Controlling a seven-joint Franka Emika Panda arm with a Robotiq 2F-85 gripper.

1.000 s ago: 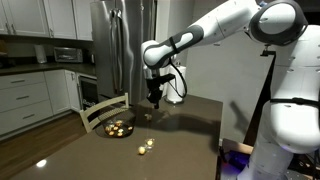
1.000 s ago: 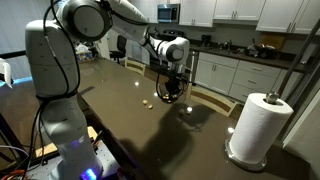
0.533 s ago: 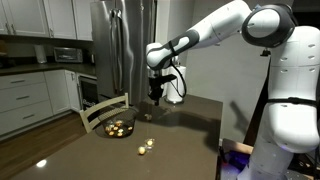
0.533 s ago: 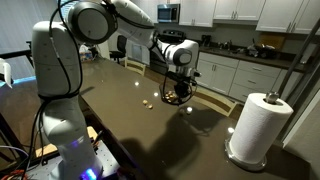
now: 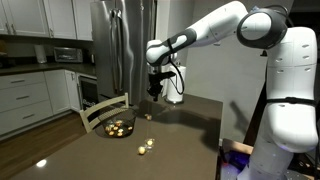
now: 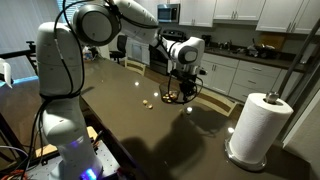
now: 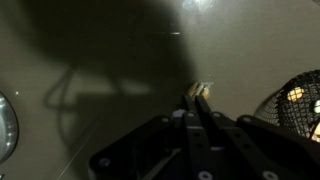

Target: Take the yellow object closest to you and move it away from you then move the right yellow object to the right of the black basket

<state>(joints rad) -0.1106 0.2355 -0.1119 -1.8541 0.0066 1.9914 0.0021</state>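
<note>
Yellow piece [image 7: 203, 88] shows right at the tips of the fingers [image 7: 192, 118], which are drawn fully together. Whether they pinch it or it lies on the bench [image 5: 190, 120] below, I cannot tell. Black basket [image 7: 296, 100] sits just beside. The arm reaches out, its gripper [image 5: 154, 96] pointing straight down, clear of the bench.

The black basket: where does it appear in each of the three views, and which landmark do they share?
Exterior view: the black basket is left of centre, below and left of the gripper.
Exterior view: the black basket is centre, just left of the gripper.
Wrist view: only its mesh shows, at the right edge.
Shared landmark: the gripper.
</note>
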